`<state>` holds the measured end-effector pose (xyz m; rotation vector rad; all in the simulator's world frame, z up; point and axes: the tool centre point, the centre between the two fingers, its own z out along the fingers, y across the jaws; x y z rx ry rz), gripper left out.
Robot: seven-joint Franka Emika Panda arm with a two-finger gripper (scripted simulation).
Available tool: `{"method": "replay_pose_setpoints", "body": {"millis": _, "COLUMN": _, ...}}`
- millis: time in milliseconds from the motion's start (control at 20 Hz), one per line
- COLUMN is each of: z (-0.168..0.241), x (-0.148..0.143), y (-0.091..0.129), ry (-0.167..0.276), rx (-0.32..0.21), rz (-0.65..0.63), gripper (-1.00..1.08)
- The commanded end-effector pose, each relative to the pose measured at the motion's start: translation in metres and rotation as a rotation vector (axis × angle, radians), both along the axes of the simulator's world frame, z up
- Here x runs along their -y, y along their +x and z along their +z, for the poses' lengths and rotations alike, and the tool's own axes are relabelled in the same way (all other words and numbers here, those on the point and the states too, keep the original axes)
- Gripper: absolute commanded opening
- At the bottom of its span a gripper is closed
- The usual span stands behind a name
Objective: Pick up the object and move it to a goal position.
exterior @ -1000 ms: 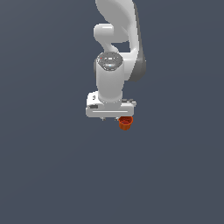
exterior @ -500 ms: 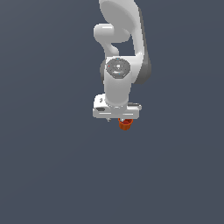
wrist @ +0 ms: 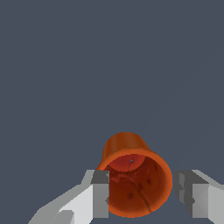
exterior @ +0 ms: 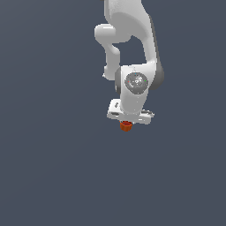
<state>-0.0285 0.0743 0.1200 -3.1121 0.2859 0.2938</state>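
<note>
My end effector (wrist: 142, 194) straddles the orange-red cup (wrist: 133, 179), one finger overlapping its rim only in view, the other apart; a grip looks unconfirmed. Next I need a firm pinch before carrying it goalward.

A bare simulated scene, not a real room: a flat, uniform slate-grey ground (exterior: 53, 167) fills both views, without walls or furniture, and the smooth white jointed robot arm (exterior: 132, 53) has a plain rendered look.
</note>
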Motion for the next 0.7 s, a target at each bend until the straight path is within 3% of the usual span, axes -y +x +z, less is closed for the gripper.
{"method": "replay_pose_setpoints", "body": {"millis": 0, "z": -0.007, "x": -0.013, "y": -0.005, "ry": -0.004, "rx": -0.027, "rz": -0.034, "gripper": 0.28}}
{"method": "replay_pose_setpoints", "body": {"millis": 350, "z": -0.020, "x": -0.034, "y": -0.015, "ry": -0.014, "rx": -0.074, "rz": -0.088, "gripper": 0.28}}
{"method": "replay_pose_setpoints", "body": {"millis": 650, "z": -0.022, "x": -0.038, "y": -0.017, "ry": -0.016, "rx": -0.082, "rz": -0.095, "gripper": 0.28}}
